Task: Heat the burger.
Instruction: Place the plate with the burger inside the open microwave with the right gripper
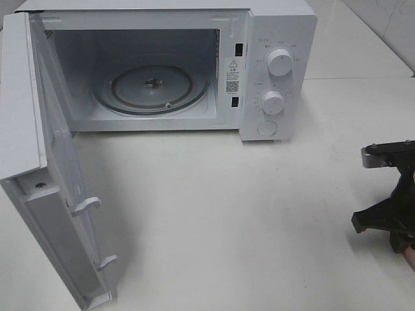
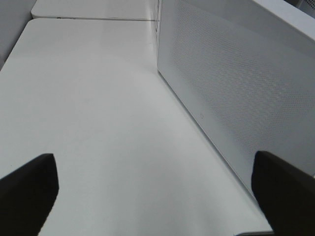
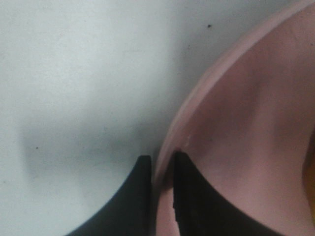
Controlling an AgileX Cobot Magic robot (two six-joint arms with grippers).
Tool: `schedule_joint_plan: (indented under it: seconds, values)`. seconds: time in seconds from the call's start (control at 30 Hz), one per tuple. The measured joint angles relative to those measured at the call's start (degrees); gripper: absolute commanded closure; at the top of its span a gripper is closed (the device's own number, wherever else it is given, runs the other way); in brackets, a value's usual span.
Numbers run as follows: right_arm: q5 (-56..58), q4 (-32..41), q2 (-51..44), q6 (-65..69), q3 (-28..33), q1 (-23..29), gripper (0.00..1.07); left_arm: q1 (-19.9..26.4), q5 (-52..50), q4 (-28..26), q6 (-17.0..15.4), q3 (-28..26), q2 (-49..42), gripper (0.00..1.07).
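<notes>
In the right wrist view my right gripper is shut on the rim of a round pink plate, one black finger outside the rim and the other inside. A thin yellow sliver at that view's edge may be the burger; the rest of it is out of view. From the high camera the right arm reaches down at the table's right edge, over a strip of the pink plate. My left gripper is open wide above bare table, nothing between its fingers.
A white microwave stands at the back, its door swung out toward the front left, with the glass turntable bare inside. A dotted white microwave panel runs close beside the left gripper. The white table stretches in front.
</notes>
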Motion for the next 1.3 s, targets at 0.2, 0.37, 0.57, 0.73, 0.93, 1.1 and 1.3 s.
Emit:
schedule_joint_plan:
  seconds: [0.2, 0.37, 0.57, 0.73, 0.93, 1.1, 1.3]
  values:
    - [2.4, -5.7, 0.1, 6.5, 0.0, 3.2, 1.07, 0.0, 0.0, 0.0, 0.0, 0.0, 0.0, 0.07]
    - [6.3, -11.0, 0.3, 13.1, 0.3, 6.9, 1.07, 0.0, 0.0, 0.0, 0.0, 0.0, 0.0, 0.07]
    - [9.8, -15.4, 0.9, 19.3, 0.5, 11.0, 1.07, 0.0, 0.0, 0.0, 0.0, 0.0, 0.0, 0.07]
    - [10.7, -17.2, 0.9, 23.0, 1.1, 13.6, 1.07, 0.0, 0.0, 0.0, 0.0, 0.0, 0.0, 0.07]
    - [13.0, -19.5, 0.9, 25.9, 1.4, 16.1, 1.07, 0.0, 0.0, 0.0, 0.0, 0.0, 0.0, 0.07]
    - [15.0, -22.0, -1.1, 28.2, 1.5, 18.9, 1.07, 0.0, 0.0, 0.0, 0.0, 0.0, 0.0, 0.07]
    - [18.3, -23.8, -4.0, 28.5, 1.7, 21.0, 1.07, 0.0, 0.0, 0.0, 0.0, 0.0, 0.0, 0.07]
